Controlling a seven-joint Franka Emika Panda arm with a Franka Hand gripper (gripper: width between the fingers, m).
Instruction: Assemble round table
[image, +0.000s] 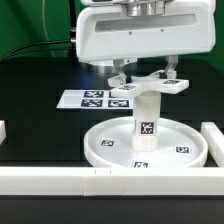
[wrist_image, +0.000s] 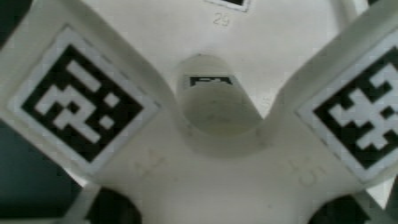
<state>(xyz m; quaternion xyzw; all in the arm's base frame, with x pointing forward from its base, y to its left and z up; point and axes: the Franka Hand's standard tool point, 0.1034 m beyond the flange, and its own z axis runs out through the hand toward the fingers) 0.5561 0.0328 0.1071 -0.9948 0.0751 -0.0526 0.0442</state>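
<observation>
Cross piece (wrist_image: 214, 160) close-up; disc (image: 175, 132) in both views

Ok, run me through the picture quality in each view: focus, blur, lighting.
Exterior view: evenly lit and reasonably sharp. The white disc and post stand out against the black table, and the tags are low-resolution but legible. Wrist view: the cross-shaped piece sits very close and fills the frame, so it is out of focus, with soft tag edges and a hazy grey centre.
</observation>
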